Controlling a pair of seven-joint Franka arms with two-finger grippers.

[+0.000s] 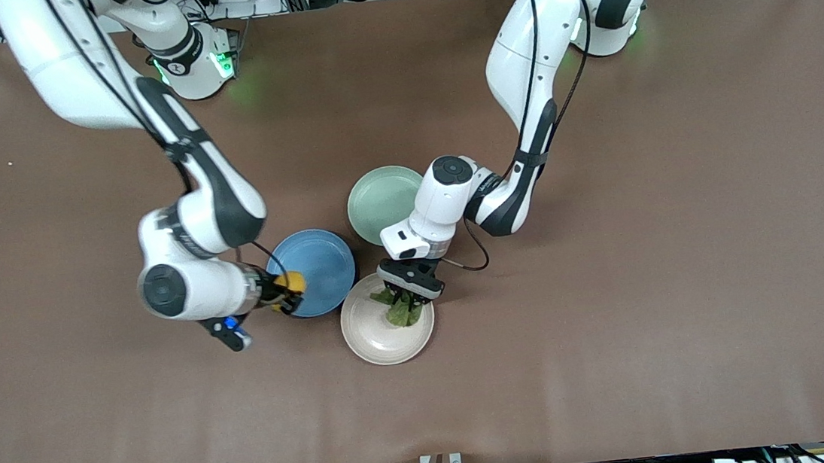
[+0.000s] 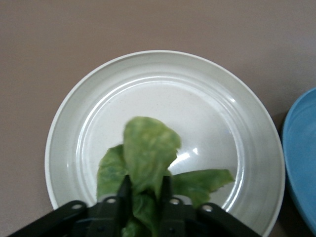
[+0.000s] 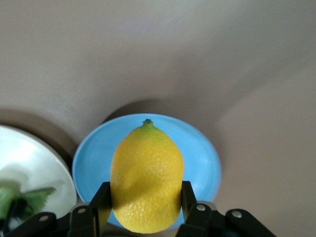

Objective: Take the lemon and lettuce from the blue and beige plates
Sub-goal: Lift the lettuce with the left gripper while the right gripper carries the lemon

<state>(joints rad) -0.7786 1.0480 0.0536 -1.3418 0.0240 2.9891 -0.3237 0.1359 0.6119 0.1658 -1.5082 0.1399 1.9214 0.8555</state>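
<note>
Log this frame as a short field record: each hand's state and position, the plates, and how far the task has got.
left hand: closing on lettuce, over beige plate
right hand: shut on lemon, over the edge of blue plate
blue plate: nothing on it
mint-green plate: nothing on it, farther from the front camera than the other two
task stage: lemon gripped, left hand still closing on lettuce

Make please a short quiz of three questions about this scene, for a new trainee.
1. True or false: the right gripper is shut on the lemon.
2. What is the left gripper closing on over the beige plate?
3. Which plate lies farthest from the front camera? A) blue plate B) beige plate C) mint-green plate

Key: 1. true. 2. The lettuce. 3. C.
</note>
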